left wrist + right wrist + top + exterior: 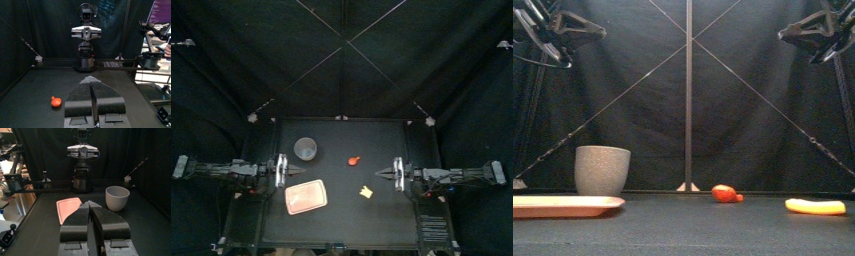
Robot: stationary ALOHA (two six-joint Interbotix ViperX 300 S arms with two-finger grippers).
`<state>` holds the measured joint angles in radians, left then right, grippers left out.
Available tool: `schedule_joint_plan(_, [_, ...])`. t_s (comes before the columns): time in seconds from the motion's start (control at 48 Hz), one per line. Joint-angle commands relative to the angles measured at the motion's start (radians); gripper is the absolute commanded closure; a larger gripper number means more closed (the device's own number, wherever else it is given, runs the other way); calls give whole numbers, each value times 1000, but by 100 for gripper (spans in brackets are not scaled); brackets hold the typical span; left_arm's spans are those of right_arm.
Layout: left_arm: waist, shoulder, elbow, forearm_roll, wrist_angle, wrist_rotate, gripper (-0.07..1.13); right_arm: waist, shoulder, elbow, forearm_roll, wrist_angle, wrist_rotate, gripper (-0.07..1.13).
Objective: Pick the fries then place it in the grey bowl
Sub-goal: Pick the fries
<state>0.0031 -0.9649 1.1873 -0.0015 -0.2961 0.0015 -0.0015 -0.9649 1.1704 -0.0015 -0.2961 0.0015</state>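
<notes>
The black curtains (251, 60) are hung around the black tabletop (378, 140). A pink tray (306, 197) is laid at the front left, with the tall grey speckled cup (305, 148) behind it. The fingers of the left gripper (94, 85) and the right gripper (89, 204) are clenched on nothing. The yellow fries (366, 190) are laid flat at the front right, well apart from the cup. They could be pushed away if the fingers are opened late. The small red toy (354, 159) could be taken by mistake.
</notes>
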Motion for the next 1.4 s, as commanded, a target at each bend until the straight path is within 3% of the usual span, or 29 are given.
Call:
schedule_joint_plan(0.021, [2, 9, -23, 0, -11, 3, 105, -3, 40, -5, 3, -3, 9, 104])
schedule_joint_plan(0.208, [8, 9, -23, 2, -23, 3, 106, -25, 227, -35, 28, 0, 26, 104])
schedule_joint_plan(0.396, [18, 9, -23, -2, -23, 2, 106, -100, 400, -118, 164, 144, 28, 100])
schedule_joint_plan(0.5, [23, 9, -20, -2, -23, 3, 106, -160, 462, -170, 224, 256, 25, 83])
schedule_joint_plan(0.729, [43, 9, -20, -2, -23, 3, 106, -178, 492, -213, 239, 298, 32, 11])
schedule_joint_plan(0.812, [44, 9, -18, -2, -23, 3, 106, -176, 492, -216, 344, 333, 78, -4])
schedule_joint_plan(0.917, [44, 9, -18, -2, -23, 2, 106, -173, 494, -215, 426, 413, 115, -1])
schedule_joint_plan(1.042, [48, 8, -18, -2, -23, 2, 106, -152, 483, -207, 402, 578, 127, 1])
schedule_joint_plan(1.208, [49, 9, -18, -2, -23, 2, 106, -138, 466, -233, 397, 937, 158, 2])
schedule_joint_plan(1.396, [55, 8, -15, -2, -23, 3, 106, -121, 488, -264, 319, 1124, 305, 3])
